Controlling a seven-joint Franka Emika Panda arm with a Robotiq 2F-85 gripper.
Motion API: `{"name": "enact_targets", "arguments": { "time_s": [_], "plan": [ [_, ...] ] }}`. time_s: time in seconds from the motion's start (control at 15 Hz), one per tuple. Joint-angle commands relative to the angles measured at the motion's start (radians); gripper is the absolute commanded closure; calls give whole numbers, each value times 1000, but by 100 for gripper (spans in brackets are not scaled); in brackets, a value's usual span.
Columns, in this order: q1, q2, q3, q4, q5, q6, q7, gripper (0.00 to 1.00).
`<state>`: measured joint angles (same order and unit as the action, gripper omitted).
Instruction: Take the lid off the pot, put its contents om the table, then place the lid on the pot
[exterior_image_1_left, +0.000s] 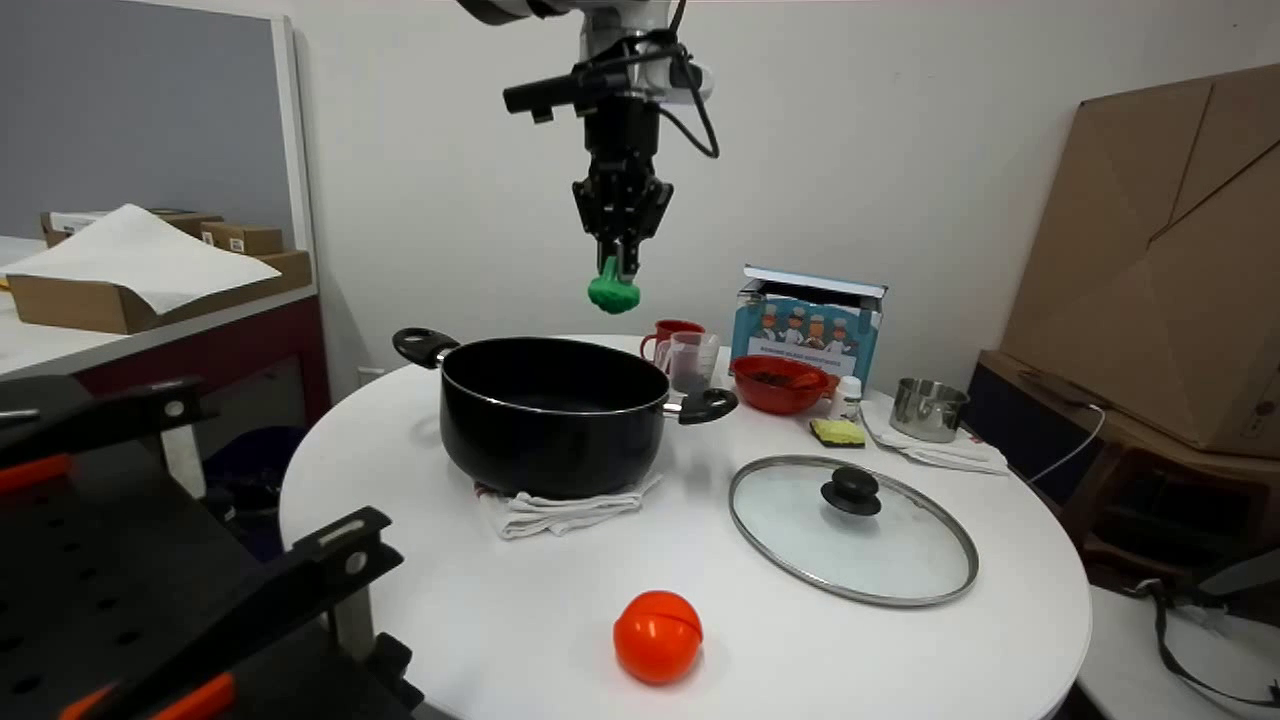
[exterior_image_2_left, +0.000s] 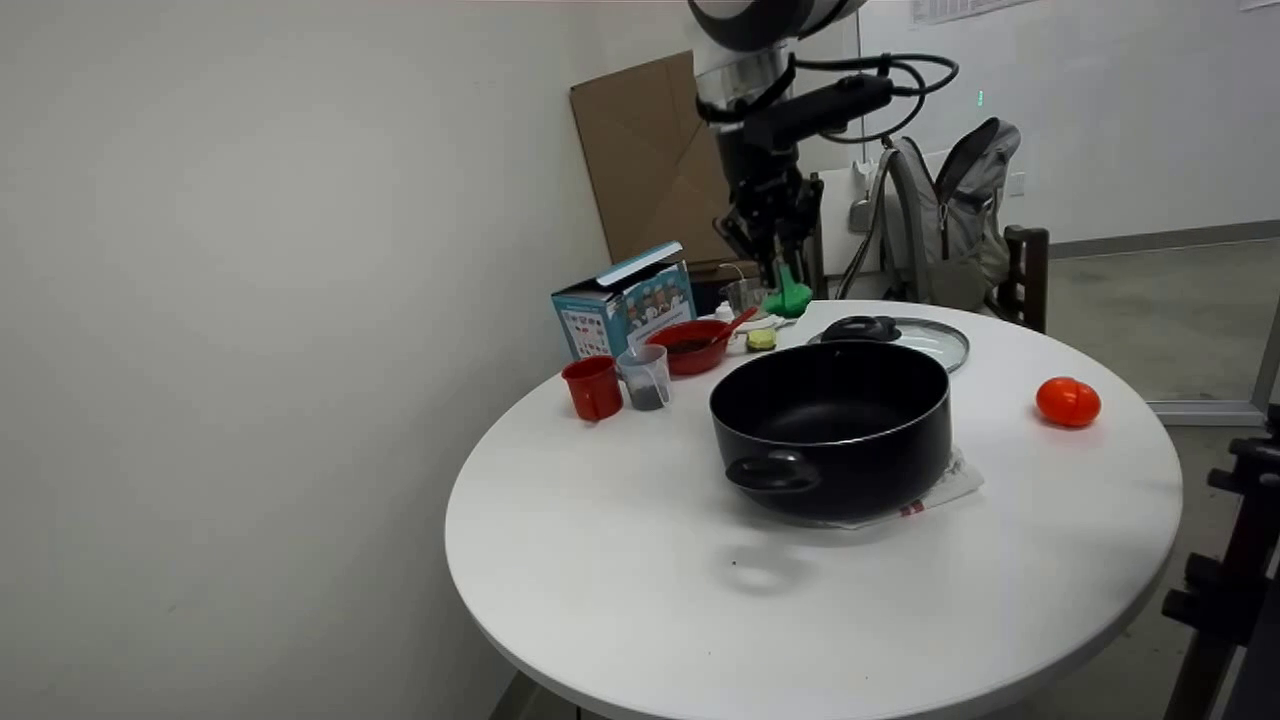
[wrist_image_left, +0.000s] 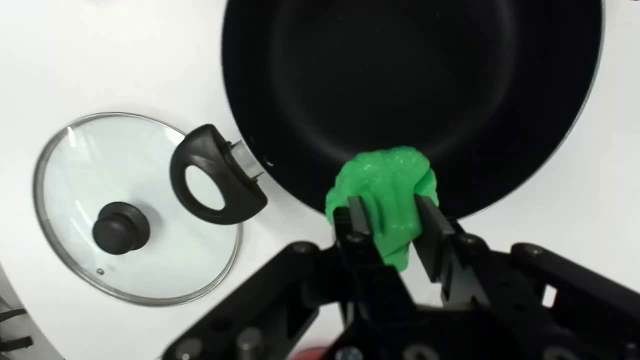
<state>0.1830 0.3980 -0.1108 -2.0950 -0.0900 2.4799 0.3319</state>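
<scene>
- In an exterior view, a round white table (exterior_image_1_left: 540, 620) carries an uncovered black pot (exterior_image_1_left: 550, 435) on a folded cloth (exterior_image_1_left: 570, 515). A glass lid (exterior_image_1_left: 850, 545) lies flat towards the right edge; a red tomato (exterior_image_1_left: 658, 637) sits by the nearest edge. High above, the gripper (exterior_image_1_left: 617, 262) pinches a green broccoli (exterior_image_1_left: 612, 292) by its stem, knobbly end down. Setting it on the table seems the step in hand; beside the tomato looks a good spot.
- In an exterior view, the pot (exterior_image_2_left: 830, 430) partly hides the lid, and a red cup (exterior_image_2_left: 593, 388) stands by the far left edge.
- In the wrist view, the jaws squeeze the broccoli from both sides, and it overlaps the pot's near side. Best to swing clear of that first, lower until it touches the table, then part the jaws slowly.
</scene>
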Motion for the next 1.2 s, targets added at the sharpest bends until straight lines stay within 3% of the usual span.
{"name": "enact_targets", "arguments": {
  "time_s": [0.0,0.27,0.6,1.13],
  "plan": [
    [-65,-157,-4,-100,-6,-27,-12,91],
    [-140,-187,-44,-131,-29,-30,33,91],
    [-216,-123,-93,-110,-36,-38,61,92],
    [-220,134,-92,54,-17,-63,71,92]
  ]
}}
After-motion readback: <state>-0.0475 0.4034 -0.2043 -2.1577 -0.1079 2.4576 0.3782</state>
